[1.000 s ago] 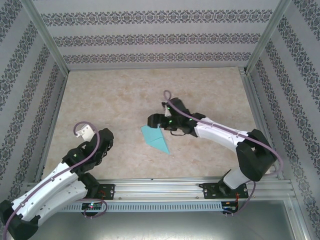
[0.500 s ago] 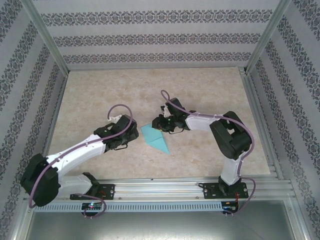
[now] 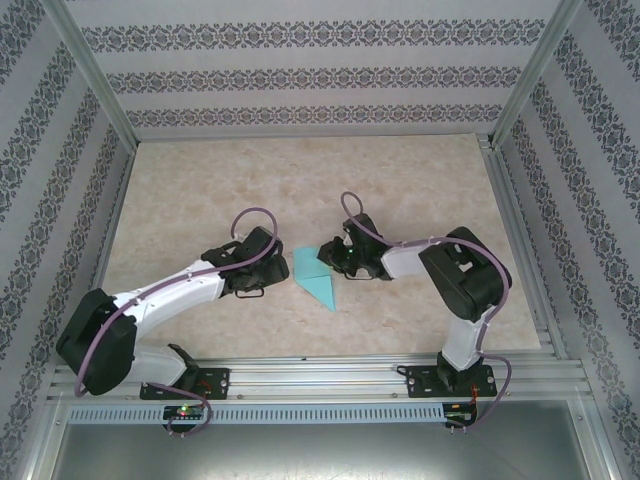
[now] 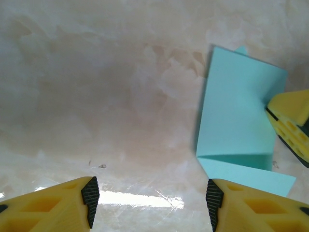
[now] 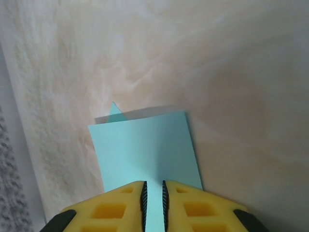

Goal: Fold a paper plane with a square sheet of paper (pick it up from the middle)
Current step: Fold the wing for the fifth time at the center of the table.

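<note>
Jaws of the right gripper (image 5: 153,193) close narrowly on an edge of the folded teal paper (image 3: 312,274) lying mid-frame on the counter (image 3: 200,190), while the left gripper (image 4: 149,195) jaws stand wide and empty just left of it.

The top camera looks down from behind on the whole table (image 3: 200,190). Both wrist cameras sit low and close, facing one paper (image 3: 312,275) from opposite sides.
</note>
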You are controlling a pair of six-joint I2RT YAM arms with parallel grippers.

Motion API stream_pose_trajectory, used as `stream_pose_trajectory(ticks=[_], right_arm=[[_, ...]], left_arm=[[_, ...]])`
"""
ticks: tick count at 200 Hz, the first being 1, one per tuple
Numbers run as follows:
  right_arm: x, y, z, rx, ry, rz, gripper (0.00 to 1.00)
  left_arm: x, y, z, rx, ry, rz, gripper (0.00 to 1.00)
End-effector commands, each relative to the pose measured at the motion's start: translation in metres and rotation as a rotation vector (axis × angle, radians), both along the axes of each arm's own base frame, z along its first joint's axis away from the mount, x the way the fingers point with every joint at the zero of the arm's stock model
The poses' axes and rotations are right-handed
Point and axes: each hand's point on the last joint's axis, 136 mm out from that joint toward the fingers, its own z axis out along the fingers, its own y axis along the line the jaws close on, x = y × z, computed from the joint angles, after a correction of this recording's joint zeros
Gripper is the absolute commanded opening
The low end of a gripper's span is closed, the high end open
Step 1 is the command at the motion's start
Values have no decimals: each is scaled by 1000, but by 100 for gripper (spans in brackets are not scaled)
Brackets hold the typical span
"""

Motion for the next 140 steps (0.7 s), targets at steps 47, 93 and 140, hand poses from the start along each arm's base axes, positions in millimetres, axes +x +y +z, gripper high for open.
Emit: stream_pose_trajectory(ticks=[47,93,140], right_arm=[[-3,-37,13,-31,-51,-156,24],[-23,-42,74,-122,-211,22,27],[-62,1,69,-69,-163,237,19]], left_arm=[[18,-27,6,-91,5,-54,64],[22,-32,-3,-165,69,-55,63],[34,-37,-13,-222,101,-32,63]])
